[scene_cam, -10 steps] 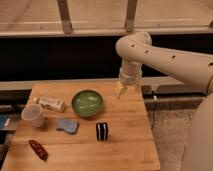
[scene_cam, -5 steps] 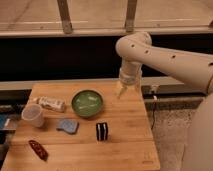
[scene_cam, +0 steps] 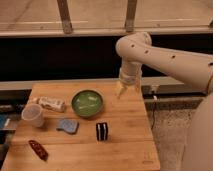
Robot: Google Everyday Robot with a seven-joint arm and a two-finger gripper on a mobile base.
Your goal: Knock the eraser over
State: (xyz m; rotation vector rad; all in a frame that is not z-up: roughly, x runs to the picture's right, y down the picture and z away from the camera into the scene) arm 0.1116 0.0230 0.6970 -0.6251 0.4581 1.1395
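Note:
The eraser (scene_cam: 102, 131), a small black block with two white vertical stripes, stands upright on the wooden table (scene_cam: 125, 145), in front of the green bowl (scene_cam: 87, 103). My gripper (scene_cam: 121, 91) hangs from the white arm above the table's back right part, to the right of the bowl and well behind and to the right of the eraser. It holds nothing that I can see.
A blue sponge-like pad (scene_cam: 67, 125) lies left of the eraser. A clear plastic cup (scene_cam: 32, 115) and a lying bottle (scene_cam: 51, 104) are at the left. A dark red-brown oblong object (scene_cam: 38, 149) lies at the front left. A dark wall and railing run behind the table.

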